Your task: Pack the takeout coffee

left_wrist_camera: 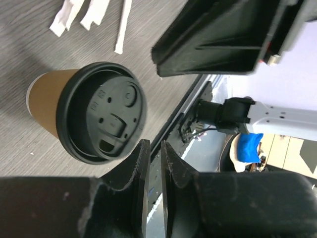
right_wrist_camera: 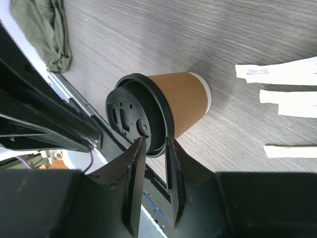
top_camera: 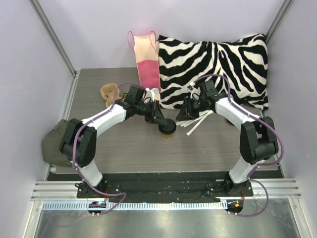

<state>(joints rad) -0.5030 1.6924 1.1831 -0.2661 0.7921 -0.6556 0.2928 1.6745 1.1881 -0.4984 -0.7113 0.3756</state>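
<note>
One takeout coffee, a kraft-brown paper cup point(top_camera: 167, 132) with a round black lid point(top_camera: 166, 127), stands upright mid-table. It also shows in the left wrist view point(left_wrist_camera: 45, 97) and the right wrist view point(right_wrist_camera: 182, 98). My left gripper point(top_camera: 159, 119) hangs just behind and above the cup, its jaws almost together and empty point(left_wrist_camera: 152, 148). My right gripper point(top_camera: 185, 113) is to the cup's right, apart from it, with its jaws nearly closed on nothing point(right_wrist_camera: 154, 143). No cream-white cups are in view.
A pink and cream paper bag point(top_camera: 147, 59) leans at the back beside a zebra-striped pillow point(top_camera: 218, 64). A tan pulp carrier point(top_camera: 108, 91) lies back left. White paper strips point(top_camera: 196, 124) lie right of the cup. A green cloth point(top_camera: 52, 141) sits at the left edge.
</note>
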